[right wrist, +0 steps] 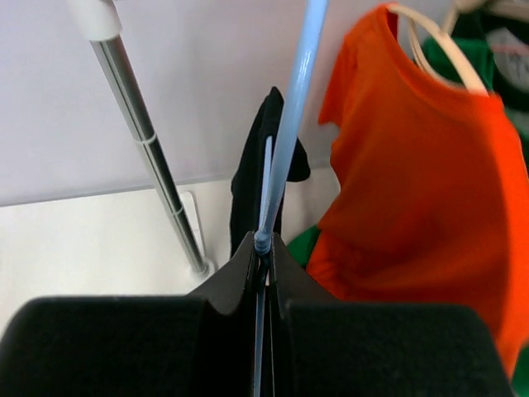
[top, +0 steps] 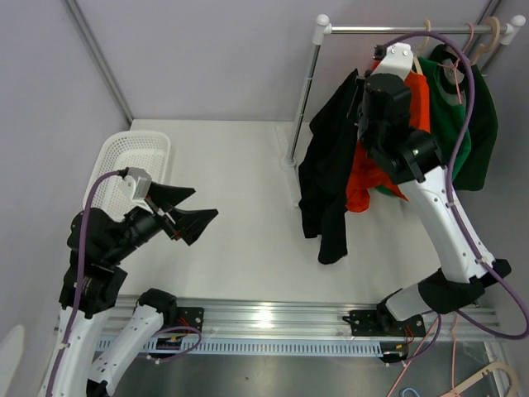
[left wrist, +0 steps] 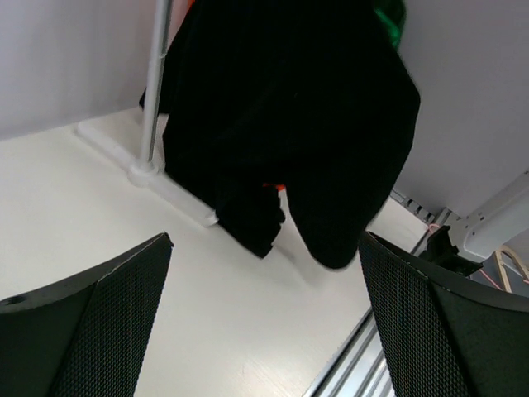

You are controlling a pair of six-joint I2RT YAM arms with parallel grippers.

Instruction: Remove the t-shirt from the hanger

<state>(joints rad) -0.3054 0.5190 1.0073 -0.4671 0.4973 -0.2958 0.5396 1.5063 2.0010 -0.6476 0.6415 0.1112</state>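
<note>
At the rail [top: 364, 30], right tool [right wrist: 263, 244] tight on pale-blue hanger [right wrist: 289, 124], top cut off; left tool [left wrist: 264, 244] wide.

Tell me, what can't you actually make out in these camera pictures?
Right gripper: top view, hidden by the right arm.
Blue hanger, its top: right wrist view, cut off by the upper edge.
Black t-shirt, its collar: top view, behind that arm; left wrist view, cropped.
Orange shirt: left wrist view, nearly all behind the black t-shirt.

This is looking like a robotics lab: a left arm [top: 92, 277] and right arm [top: 450, 227] are sitting bolted to an aluminium rail [top: 273, 314] on a white table [top: 240, 153], bare grey walls [top: 215, 58] closing it in, cables [top: 472, 87] trailing.
</note>
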